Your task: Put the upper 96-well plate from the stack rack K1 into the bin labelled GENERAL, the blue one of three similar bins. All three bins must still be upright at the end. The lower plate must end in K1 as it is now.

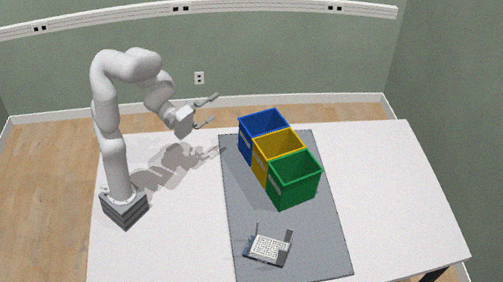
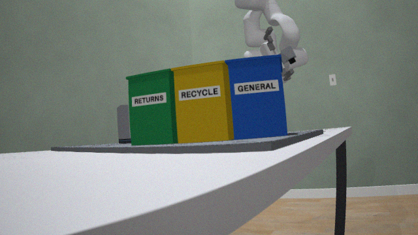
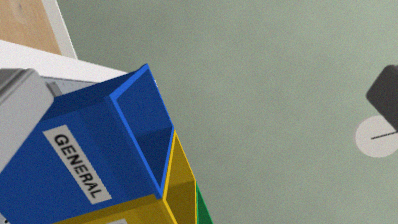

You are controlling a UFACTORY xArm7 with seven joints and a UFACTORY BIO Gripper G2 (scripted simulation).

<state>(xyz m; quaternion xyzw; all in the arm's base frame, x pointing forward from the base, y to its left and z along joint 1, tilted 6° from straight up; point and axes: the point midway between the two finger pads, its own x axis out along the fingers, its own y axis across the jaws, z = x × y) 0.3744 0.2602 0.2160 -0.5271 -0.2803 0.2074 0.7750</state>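
Note:
The white upper 96-well plate (image 1: 269, 247) lies in the stack rack K1 (image 1: 283, 257) near the mat's front; the lower plate beneath it cannot be made out. A grey rack post (image 2: 123, 124) shows behind the green bin. The blue GENERAL bin (image 1: 246, 144) (image 2: 258, 111) (image 3: 85, 130) stands upright at the back of the row; no plate shows in the visible part of its inside. My gripper (image 1: 213, 108) (image 2: 279, 54) (image 3: 210, 95) is open wide and empty, raised to the robot's side of the blue bin, far from the rack.
The yellow RECYCLE bin (image 1: 260, 165) (image 2: 202, 117) (image 3: 181, 200) and green RETURNS bin (image 1: 296, 194) (image 2: 151, 124) (image 3: 202, 210) stand upright beside the blue one in a close row on the grey mat (image 1: 315, 252) (image 2: 163, 149). The green bin is nearest the rack.

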